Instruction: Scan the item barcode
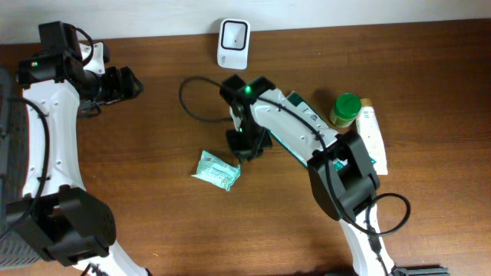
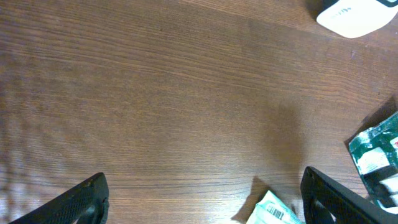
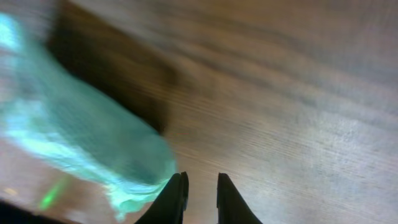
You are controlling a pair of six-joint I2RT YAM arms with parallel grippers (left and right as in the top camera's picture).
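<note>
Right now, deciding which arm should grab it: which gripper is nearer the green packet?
Right. Seen from overhead, the right gripper is just up-right of the green packet; the left gripper is far off, up-left.

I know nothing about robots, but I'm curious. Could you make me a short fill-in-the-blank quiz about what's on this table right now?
1. The left gripper has its jaws ___, with nothing between them.
2. The small round jar beside the white plastic tube has a ___ lid.
3. The crinkled teal plastic packet lies much nearer the right gripper than the ___ one.

Missing words: open; green; left.
</note>
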